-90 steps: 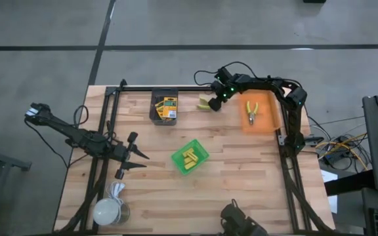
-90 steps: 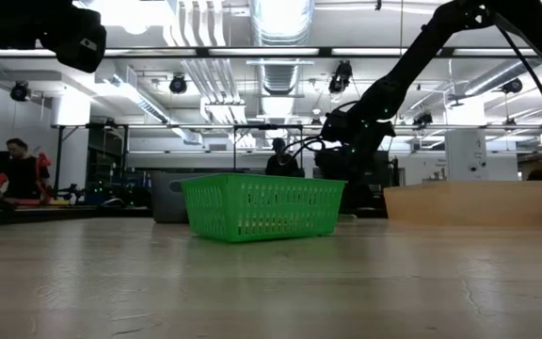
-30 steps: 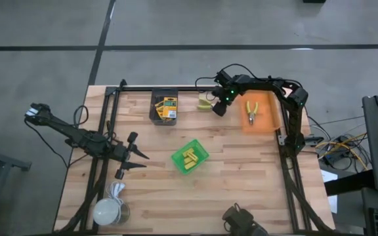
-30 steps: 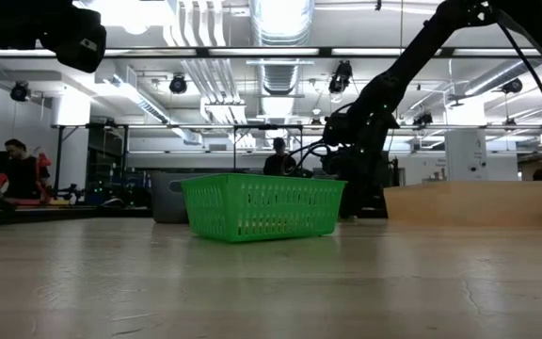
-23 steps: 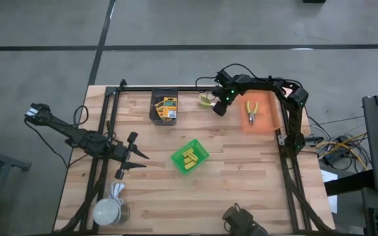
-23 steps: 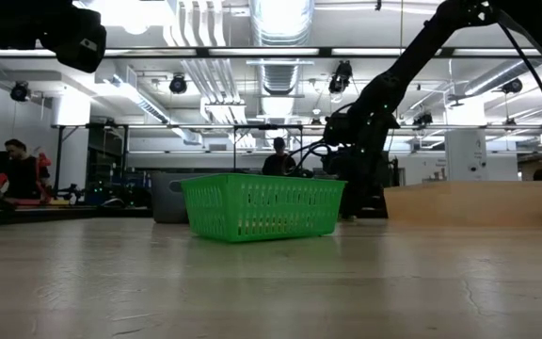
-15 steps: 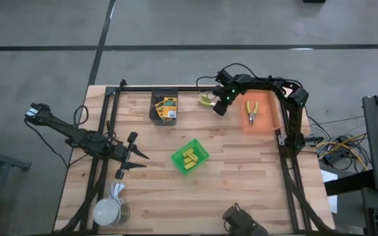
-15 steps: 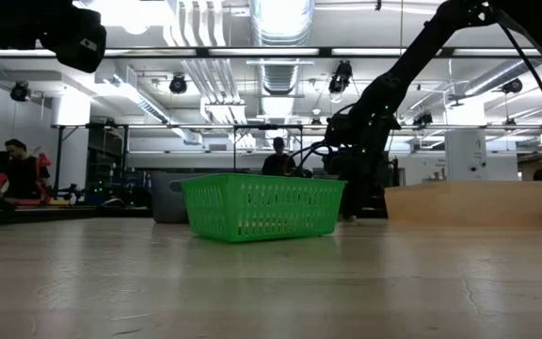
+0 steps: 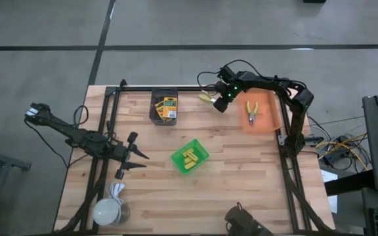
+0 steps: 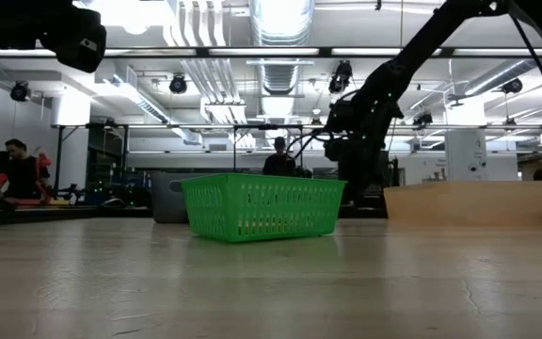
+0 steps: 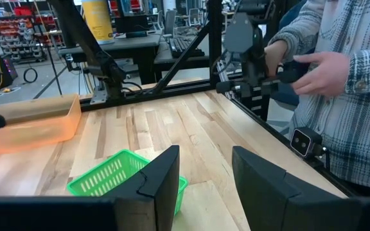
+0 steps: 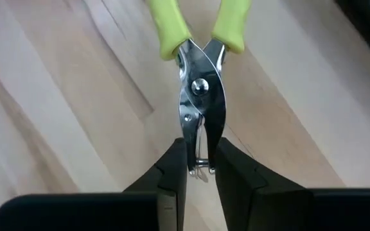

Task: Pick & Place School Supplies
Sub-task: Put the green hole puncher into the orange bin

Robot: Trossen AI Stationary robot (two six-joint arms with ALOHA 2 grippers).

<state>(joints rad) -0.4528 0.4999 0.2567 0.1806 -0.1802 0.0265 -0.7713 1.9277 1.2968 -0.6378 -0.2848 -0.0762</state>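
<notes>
Yellow-handled metal pliers (image 12: 200,70) are in my right gripper (image 12: 201,146), which is shut on them near the table's far edge (image 9: 216,100), between the grey bin (image 9: 163,107) and the orange bin (image 9: 262,117). The grey bin holds a crayon box (image 9: 170,106), the green bin (image 9: 189,157) holds yellow blocks, and the orange bin holds a second pair of pliers (image 9: 252,111). My left gripper (image 11: 204,155) waits open over the table's left side (image 9: 138,156), pointing level. My right gripper pinches the pliers' metal nose (image 12: 202,126) between its two fingers, which lie along the tool. The fingers come steeply from above. The yellow handles (image 12: 230,19) stick out past the fingertips, and the pliers appear raised a little off the wood.
A white round object (image 9: 107,211) sits at the near left corner. Dark frame rails (image 9: 156,88) run along the table's far and side edges. In the left wrist view a person in a plaid sleeve (image 11: 355,70) stands beyond the table's edge, hands on a controller.
My right gripper has gone up a little from the table at the far edge, and the pliers have risen with it, their yellow handles shifting slightly toward the far edge.
</notes>
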